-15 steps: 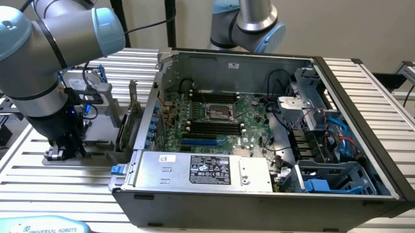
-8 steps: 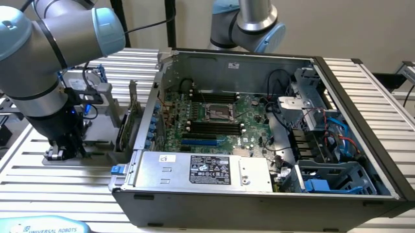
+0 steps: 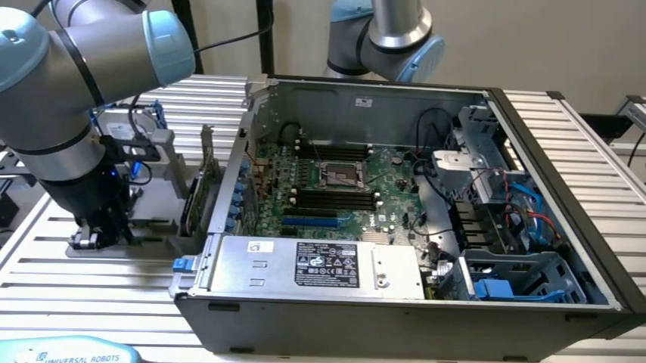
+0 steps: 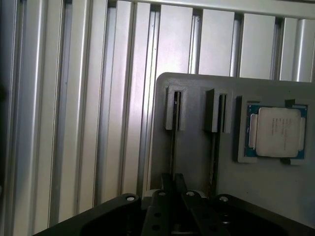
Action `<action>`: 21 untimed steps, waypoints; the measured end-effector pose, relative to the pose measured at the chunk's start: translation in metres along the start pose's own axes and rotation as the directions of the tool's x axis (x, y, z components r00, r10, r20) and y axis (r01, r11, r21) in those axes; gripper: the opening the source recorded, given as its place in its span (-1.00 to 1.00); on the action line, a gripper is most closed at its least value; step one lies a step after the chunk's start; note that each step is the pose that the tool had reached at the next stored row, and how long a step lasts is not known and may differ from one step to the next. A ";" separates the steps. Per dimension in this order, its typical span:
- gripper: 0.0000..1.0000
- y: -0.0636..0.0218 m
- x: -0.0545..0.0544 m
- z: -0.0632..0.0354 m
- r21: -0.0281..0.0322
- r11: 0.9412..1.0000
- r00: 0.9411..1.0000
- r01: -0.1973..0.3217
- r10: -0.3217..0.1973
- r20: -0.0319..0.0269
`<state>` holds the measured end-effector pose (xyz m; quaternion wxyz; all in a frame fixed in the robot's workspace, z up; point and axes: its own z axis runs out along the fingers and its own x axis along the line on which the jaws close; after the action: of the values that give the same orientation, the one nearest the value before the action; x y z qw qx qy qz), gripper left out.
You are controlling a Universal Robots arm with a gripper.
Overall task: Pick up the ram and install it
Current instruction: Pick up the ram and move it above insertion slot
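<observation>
Computer case (image 3: 404,321) lies open mid-frame in the exterior view. Arm (image 3: 60,113) stands at its 9 o'clock, wrist pointing straight down.

Motherboard (image 3: 389,170) faces up inside. Its black memory slots (image 3: 328,198) look empty, so you count the install as not done.

Power supply (image 3: 313,265) fills the case's 6 o'clock side. Cables and the drive cage (image 3: 485,151) crowd 3 o'clock. The open room is straight above the slots. The case wall at 9 o'clock stands between the arm's side and the board. A green expansion card (image 3: 198,198) stands upright just outside that wall, near the arm.

Grey holder (image 4: 197,167) rests on the ribbed table (image 4: 88,123). Gripper (image 4: 173,183) hangs low over one of its two grooves. The ram (image 4: 172,147), as you judge it, is the thin strip standing on edge in that groove, in line with the gripper. It is seated in the holder, not lifted. The gripper is shut, likely clenched on it.

The neighbouring groove holds a second strip (image 4: 215,152) of the same look. Processor (image 4: 275,132) lies flat in its pocket beside the grooves, apart from the gripper.
</observation>
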<state>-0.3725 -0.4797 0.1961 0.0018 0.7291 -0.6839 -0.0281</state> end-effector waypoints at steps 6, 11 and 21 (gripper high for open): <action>-0.73 0.0004 0.000 -0.0109 0.000 1.000 1.000 0.000 0.000 0.000; -0.73 0.0011 -0.001 -0.0278 0.000 1.000 1.000 0.000 0.000 0.000; -0.73 0.0028 -0.003 -0.0722 -0.001 1.000 1.000 0.000 0.000 0.000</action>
<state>-0.3724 -0.4797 0.2684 0.0020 0.7291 -0.6839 -0.0283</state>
